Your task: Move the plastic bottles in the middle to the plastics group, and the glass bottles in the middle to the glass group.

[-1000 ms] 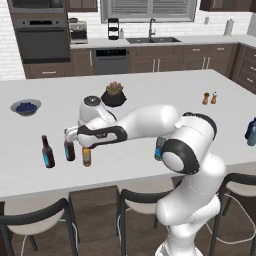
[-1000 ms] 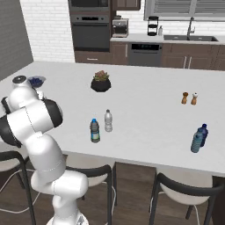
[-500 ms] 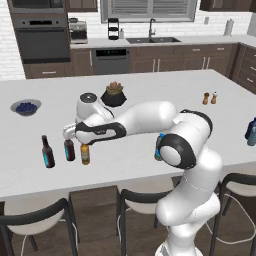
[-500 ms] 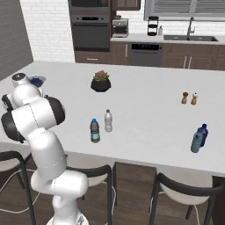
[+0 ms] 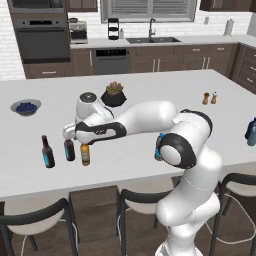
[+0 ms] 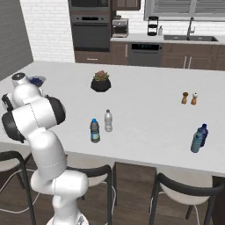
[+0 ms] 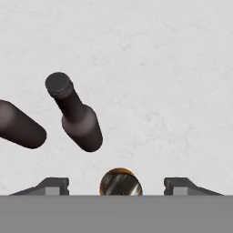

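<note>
The slim amber glass bottle (image 5: 85, 154) stands upright on the counter, just right of the glass group's two dark brown bottles (image 5: 47, 152) (image 5: 69, 150). My gripper (image 5: 83, 142) hovers over its neck, open. In the hand view the amber bottle's top (image 7: 120, 182) sits between my spread fingertips (image 7: 52, 185) with a gap on each side, and the dark bottles (image 7: 77, 116) (image 7: 20, 125) stand beside it. The blue-label plastic bottle (image 6: 94, 130) and the pale one (image 6: 108, 121) stand mid-counter. The plastics group (image 6: 198, 137) is at the right end.
A potted plant (image 5: 114, 95) stands behind my arm, with a bowl of blueberries (image 5: 25, 107) at the far left. Salt and pepper shakers (image 5: 210, 97) are to the right. Stools (image 5: 35, 225) line the counter's near edge.
The jaws are open over the amber bottle, which stays upright beside the two dark bottles. The arm has barely moved.
</note>
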Controlling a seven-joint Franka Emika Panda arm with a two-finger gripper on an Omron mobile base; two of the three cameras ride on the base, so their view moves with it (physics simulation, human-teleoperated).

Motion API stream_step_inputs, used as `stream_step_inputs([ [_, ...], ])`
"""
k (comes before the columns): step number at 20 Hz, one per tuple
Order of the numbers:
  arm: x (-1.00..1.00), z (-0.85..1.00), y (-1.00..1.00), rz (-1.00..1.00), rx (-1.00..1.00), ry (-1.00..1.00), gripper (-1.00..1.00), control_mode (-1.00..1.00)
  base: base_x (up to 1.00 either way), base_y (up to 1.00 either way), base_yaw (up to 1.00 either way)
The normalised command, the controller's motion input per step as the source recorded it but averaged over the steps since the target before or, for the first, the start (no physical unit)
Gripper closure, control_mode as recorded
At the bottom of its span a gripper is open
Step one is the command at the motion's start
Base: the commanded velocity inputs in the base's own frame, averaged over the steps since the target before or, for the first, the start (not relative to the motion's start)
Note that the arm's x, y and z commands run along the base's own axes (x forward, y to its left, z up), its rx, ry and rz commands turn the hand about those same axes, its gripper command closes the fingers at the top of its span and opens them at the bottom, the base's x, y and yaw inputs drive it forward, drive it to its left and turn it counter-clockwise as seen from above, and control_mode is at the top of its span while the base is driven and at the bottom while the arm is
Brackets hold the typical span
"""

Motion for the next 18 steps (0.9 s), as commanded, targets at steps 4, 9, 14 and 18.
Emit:
stream_step_inputs([
  [4,0.0,0.0,0.0,0.0,0.0,0.0,-1.0,-1.0,0.0,0.0,0.0],
  [9,-0.09,0.01,0.0,0.0,0.0,0.0,-1.0,-1.0,0.0,0.0,0.0],
  [14,-0.88,0.01,-0.35,0.0,0.03,-0.02,-1.0,-1.0,0.0,0.0,0.0],
  [18,-0.95,0.04,-0.69,-0.02,0.09,-0.05,-1.0,-1.0,0.0,0.0,0.0],
])
